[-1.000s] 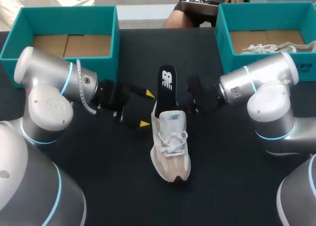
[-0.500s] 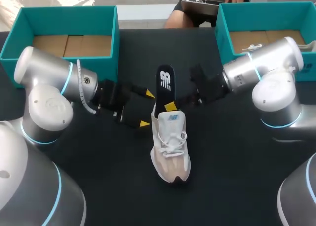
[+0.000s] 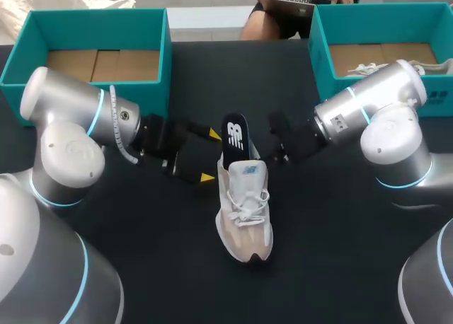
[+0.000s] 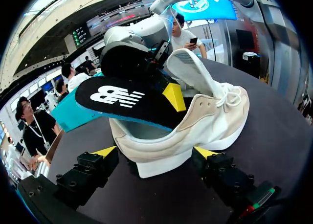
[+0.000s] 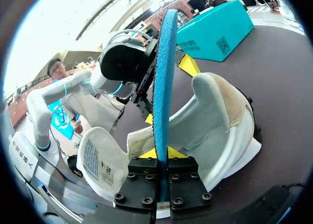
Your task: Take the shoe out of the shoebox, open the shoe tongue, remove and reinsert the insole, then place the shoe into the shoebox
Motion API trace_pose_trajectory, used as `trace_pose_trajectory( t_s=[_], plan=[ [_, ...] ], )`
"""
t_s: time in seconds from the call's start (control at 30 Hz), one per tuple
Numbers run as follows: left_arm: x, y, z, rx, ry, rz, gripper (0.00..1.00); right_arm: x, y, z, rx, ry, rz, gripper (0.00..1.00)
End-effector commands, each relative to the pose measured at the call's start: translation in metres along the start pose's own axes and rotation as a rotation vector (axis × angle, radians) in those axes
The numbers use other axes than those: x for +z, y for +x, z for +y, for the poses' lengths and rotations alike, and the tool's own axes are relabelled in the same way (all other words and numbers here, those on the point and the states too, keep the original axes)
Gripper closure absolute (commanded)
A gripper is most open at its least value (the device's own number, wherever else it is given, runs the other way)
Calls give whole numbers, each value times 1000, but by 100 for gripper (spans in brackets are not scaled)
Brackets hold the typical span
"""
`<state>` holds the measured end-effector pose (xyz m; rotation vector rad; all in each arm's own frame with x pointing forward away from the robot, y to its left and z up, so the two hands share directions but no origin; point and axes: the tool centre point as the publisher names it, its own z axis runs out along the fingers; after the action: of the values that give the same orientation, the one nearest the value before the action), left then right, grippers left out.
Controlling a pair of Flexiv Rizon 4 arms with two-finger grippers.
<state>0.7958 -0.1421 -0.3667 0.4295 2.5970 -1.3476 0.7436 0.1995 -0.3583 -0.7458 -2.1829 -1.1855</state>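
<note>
Insole [image 3: 236,134] has dropped a fair bit in the last half second and more of it is tucked into the shoe [image 3: 244,218], so I reckon reinsertion's underway. My right gripper [image 5: 161,158] is pinching its thin edge: smooth black top, fuzzy blue underside. Left gripper [image 4: 155,151] sits spread wide just beside the shoe's flank. Shoe's mid-table, beige suede-ish with white mesh, padded tongue flopped open, well apart from the teal cardboard shoebox [image 3: 99,20].
</note>
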Motion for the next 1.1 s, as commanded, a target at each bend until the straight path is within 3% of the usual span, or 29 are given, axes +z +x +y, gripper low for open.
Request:
trace_pose_trajectory(
  t_s=[0.03, 0.1, 0.13, 0.2, 0.37, 0.63, 0.7, 0.73, 0.77, 1.1],
  plan=[
    [0, 0, 0, 0, -2, 1, 0, 6, -2, -3, 0, -13, -4, 100],
    [0, 0, 0, 0, -2, 1, 0, 3, -2, 0, -10, -16, -14, 96],
    [0, 0, 0, 0, -2, 1, 0, 1, -2, 3, -21, -17, -26, 85],
    [0, 0, 0, 0, -2, 1, 0, -2, -2, 7, -34, -18, -38, 73],
    [0, 0, 0, 0, -2, 1, 0, -10, -4, 20, -80, -31, -66, 71],
    [0, 0, 0, 0, -2, 1, 0, -19, -14, 40, -135, -19, -76, 75],
    [0, 0, 0, 0, -2, 1, 0, -19, -17, 42, -140, -13, -69, 82],
    [0, 0, 0, 0, -2, 1, 0, -19, -18, 41, -137, -8, -60, 93],
    [0, 0, 0, 0, -2, 1, 0, -18, -19, 39, -130, -2, -57, 100],
    [0, 0, 0, 0, -2, 1, 0, -6, -1, 9, -24, 51, -6, 100]
  ],
)
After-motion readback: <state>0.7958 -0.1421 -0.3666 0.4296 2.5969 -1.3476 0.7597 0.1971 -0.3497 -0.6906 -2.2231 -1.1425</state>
